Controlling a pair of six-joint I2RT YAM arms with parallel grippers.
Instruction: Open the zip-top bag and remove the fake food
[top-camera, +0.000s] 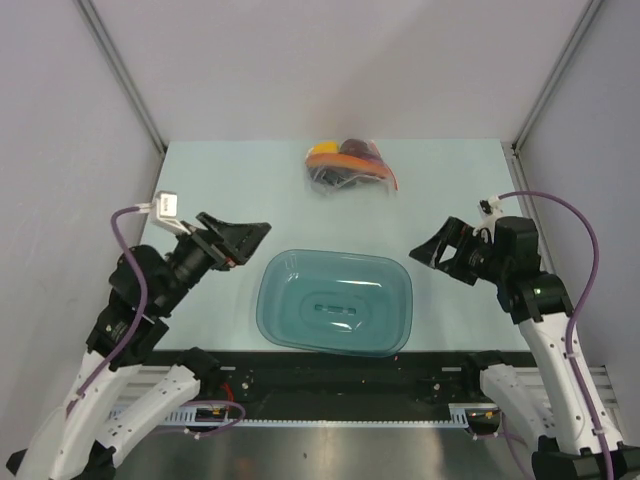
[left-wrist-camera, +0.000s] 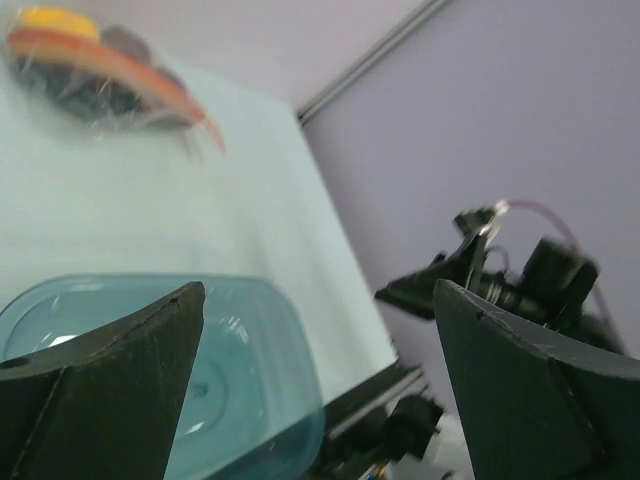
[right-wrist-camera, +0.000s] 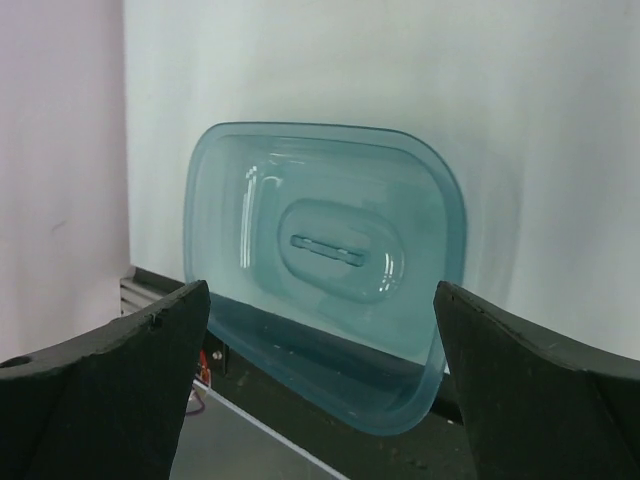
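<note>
The zip-top bag (top-camera: 348, 168) lies at the far middle of the table, clear and crinkly, with its orange-red strip curving along the right side. Fake food shows through it: a yellow piece, an orange-and-maroon slice and dark pieces. It also shows blurred in the left wrist view (left-wrist-camera: 100, 75) at the top left. My left gripper (top-camera: 243, 240) is open and empty, held above the table left of the tub. My right gripper (top-camera: 432, 254) is open and empty, right of the tub. Both are well short of the bag.
An empty teal translucent tub (top-camera: 335, 302) sits at the near middle between the grippers, also in the left wrist view (left-wrist-camera: 230, 370) and the right wrist view (right-wrist-camera: 325, 260). Grey walls with metal corner posts enclose the table. A black rail runs along the near edge.
</note>
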